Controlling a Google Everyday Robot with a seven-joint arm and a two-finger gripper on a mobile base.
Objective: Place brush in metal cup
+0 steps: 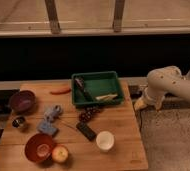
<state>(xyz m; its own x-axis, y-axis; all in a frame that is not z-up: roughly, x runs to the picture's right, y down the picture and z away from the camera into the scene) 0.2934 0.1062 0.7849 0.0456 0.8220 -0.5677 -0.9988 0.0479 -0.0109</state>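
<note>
The brush, dark-handled with a greyish head, lies slanted in the left part of the green bin. The metal cup, small and shiny, stands at the table's left edge below the dark purple bowl. The gripper hangs at the end of the white arm, just off the table's right edge, right of the bin and far from both brush and cup.
A pale yellow piece lies in the bin. On the wooden table are a flat black block, white cup, red bowl, apple, grapes, blue objects and a red-orange item.
</note>
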